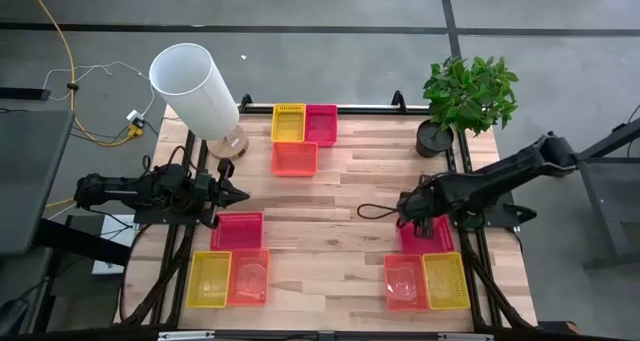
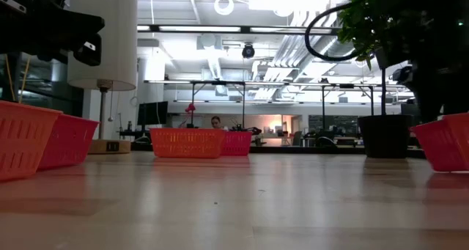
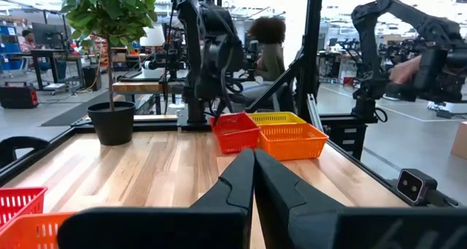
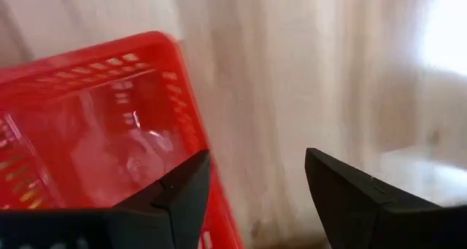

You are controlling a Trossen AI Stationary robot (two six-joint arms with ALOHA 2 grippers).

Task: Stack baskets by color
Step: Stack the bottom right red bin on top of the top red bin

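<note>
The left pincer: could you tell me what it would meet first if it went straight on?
Probably the red basket across the table; the left pincer, shut, points at it over bare wood, though depth is unclear.

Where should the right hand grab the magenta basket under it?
On the thin upright rim of the magenta basket, coming straight down, one finger inside and one outside. It sits flat and open-topped, and the open right hand already straddles that edge.

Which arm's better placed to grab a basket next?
Right, probably. Its right hand is open, over the magenta basket. The left hand is shut, short of any basket.
</note>
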